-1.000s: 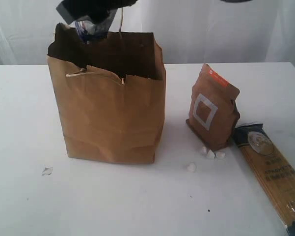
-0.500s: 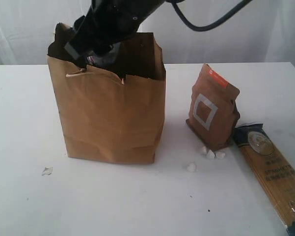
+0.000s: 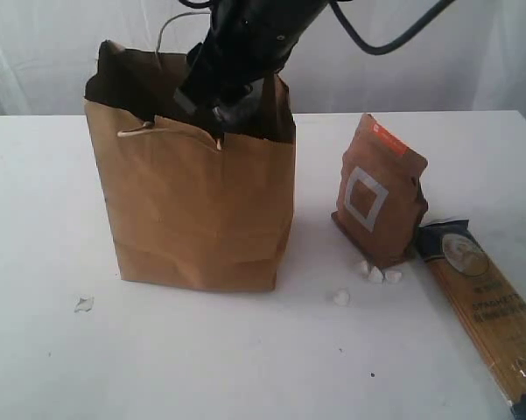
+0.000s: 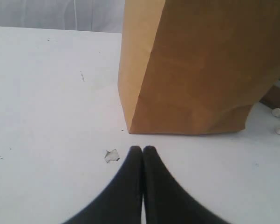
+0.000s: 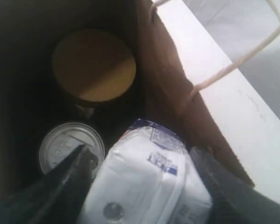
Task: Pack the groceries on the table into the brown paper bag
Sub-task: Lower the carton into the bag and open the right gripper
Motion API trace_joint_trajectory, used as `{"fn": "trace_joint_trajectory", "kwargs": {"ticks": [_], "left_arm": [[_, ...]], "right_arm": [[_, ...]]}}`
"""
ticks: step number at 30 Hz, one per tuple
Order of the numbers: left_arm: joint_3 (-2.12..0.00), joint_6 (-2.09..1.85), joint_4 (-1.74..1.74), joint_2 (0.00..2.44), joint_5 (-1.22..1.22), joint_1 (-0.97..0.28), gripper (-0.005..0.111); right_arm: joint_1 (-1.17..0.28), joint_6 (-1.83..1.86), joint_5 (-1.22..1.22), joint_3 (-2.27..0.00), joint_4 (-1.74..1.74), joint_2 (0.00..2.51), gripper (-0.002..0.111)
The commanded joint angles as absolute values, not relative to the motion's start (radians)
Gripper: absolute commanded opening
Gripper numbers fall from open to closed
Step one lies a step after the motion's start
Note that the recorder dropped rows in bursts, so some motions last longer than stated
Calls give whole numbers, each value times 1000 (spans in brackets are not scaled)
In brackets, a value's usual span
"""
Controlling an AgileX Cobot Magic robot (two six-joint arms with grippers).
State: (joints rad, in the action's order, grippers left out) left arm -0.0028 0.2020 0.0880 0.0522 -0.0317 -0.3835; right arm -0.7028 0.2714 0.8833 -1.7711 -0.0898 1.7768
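The brown paper bag [image 3: 201, 210] stands upright on the table [image 3: 245, 359], left of centre. My right arm [image 3: 245, 52] reaches down into its mouth. Inside, my right gripper [image 5: 142, 158] is shut on a small white carton [image 5: 144, 186]. Below it in the bag lie a jar with a gold lid [image 5: 94, 65] and a pull-tab can [image 5: 65, 142]. A brown pouch with a white square [image 3: 378, 188] stands right of the bag, with the spaghetti pack [image 3: 486, 306] lying beside it. My left gripper [image 4: 142, 149] hangs shut and empty over the table.
Small white crumbs [image 3: 376, 275] lie in front of the pouch. A torn scrap [image 3: 84, 304] sits on the table left of the bag, well below my left fingertips [image 4: 135, 151]. The bag's cord handle [image 5: 233, 60] arches over the rim. White curtains hang behind.
My right arm has come down from above the bag's left rim into its mouth and shifted right; the carton has sunk into the bag's shadow. The left gripper has stayed still.
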Motion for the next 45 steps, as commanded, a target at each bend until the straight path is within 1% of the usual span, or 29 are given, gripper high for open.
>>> {"fn": "trace_joint_trajectory", "kwargs": {"ticks": [1,11,15,25,35,36,38,43,44,45], "left_arm": [[0,204,95,47,-28,-383,0],[0,204,95,47,-28,-383,0],[0,204,95,47,-28,-383,0],[0,204,95,47,-28,-383,0],[0,204,95,47,-28,-383,0],[0,204,95,47,-28,-383,0],[0,204,95,47,-28,-383,0],[0,204,95,47,-28,-383,0],[0,204,95,47,-28,-383,0],[0,204,95,47,-28,-383,0]], "right_arm": [[-694,267,873,-1784,-97,1790,7],[-697,266,742,-1784,25,1799,7],[-708,268,727,-1784,56,1799,7],[-736,268,760,-1901,98,1864,7],[-759,291,794,-1956,168,1921,8],[-760,294,797,-1958,168,1925,9],[-760,313,806,-1960,168,1928,16],[-760,312,797,-1964,168,1928,52],[-760,312,793,-1964,168,1928,57],[-760,312,790,-1964,168,1928,59]]}}
